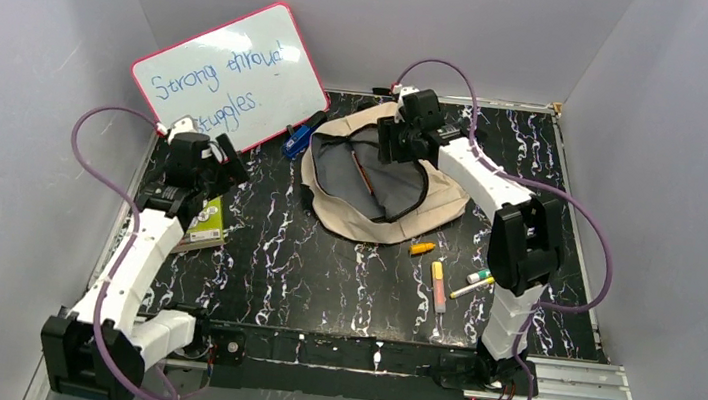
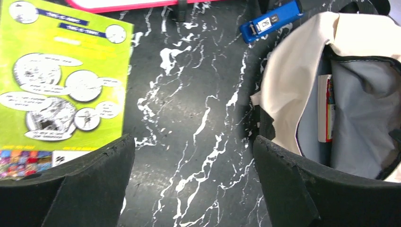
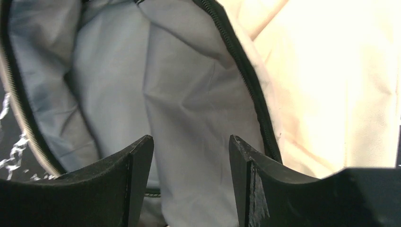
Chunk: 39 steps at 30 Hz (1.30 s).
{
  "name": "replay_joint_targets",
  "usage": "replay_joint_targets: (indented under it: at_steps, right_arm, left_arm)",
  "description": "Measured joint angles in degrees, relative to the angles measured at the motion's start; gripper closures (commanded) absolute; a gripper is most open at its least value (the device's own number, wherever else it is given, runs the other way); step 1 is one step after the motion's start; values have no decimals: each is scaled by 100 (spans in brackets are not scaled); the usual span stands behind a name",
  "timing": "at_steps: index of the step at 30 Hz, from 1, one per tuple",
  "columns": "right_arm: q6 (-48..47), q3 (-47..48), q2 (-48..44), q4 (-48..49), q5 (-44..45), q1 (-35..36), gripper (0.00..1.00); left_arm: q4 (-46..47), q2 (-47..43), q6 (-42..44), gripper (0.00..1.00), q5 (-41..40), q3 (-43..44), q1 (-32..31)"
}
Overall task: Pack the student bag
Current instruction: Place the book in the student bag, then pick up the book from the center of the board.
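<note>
Bag lies flat at 12 o'clock on the table, mouth unzipped, grey lining showing. Thin pencil-like stick inside, hard to be sure what it is. Left wrist view shows it as a white-red flat item in the bag.

Right gripper sits over the bag mouth at its 1 o'clock side, fingers apart, nothing between them, only lining behind. Left gripper at 9 o'clock over bare table, fingers spread wide, holding nothing.

Green booklet just at 6 o'clock of the left gripper. Whiteboard leans at 11 o'clock. Blue item between whiteboard and bag, near the bag rim. Markers lie loose at 4 o'clock, apart from the bag
</note>
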Motion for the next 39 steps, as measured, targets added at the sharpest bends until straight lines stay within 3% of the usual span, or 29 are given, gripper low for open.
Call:
replay_joint_targets:
  at_steps: [6, 15, 23, 39]
  right_arm:
    - [485, -494, -632, 186, -518, 59, 30]
    - [1049, -737, -1158, 647, -1032, 793, 26]
    - [1266, -769, -1062, 911, -1495, 1198, 23]
    - [1318, -1130, -1049, 1309, -1703, 1196, 20]
  left_arm:
    - [-492, -697, 68, 5, -245, -295, 573]
    - [-938, -566, 111, 2, -52, -518, 2345]
    - [-223, 42, -304, 2, 608, -1043, 3532]
    - [1672, 680, -1010, 9, 1051, -2004, 3757]
